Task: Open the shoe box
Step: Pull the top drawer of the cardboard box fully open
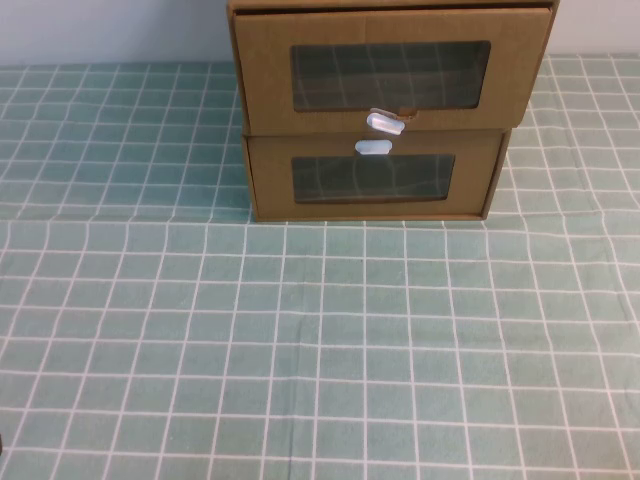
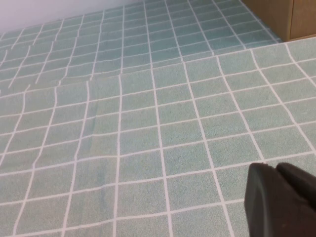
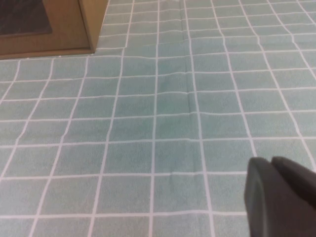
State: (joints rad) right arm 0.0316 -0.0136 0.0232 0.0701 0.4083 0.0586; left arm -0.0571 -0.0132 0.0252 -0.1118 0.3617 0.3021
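High view: two stacked brown cardboard windowed shoe boxes (image 1: 390, 110) on green checked tabletop (image 1: 300, 350); wrist views: left gripper (image 2: 275, 170) and right gripper (image 3: 271, 163) above it, fingers clenched.

**Nothing to read**

No words, numbers or signs can be read anywhere. The two stacked brown cardboard shoe boxes (image 1: 262, 80) are plain all over. The green cloth with white squares (image 1: 320, 350) shows only lines.
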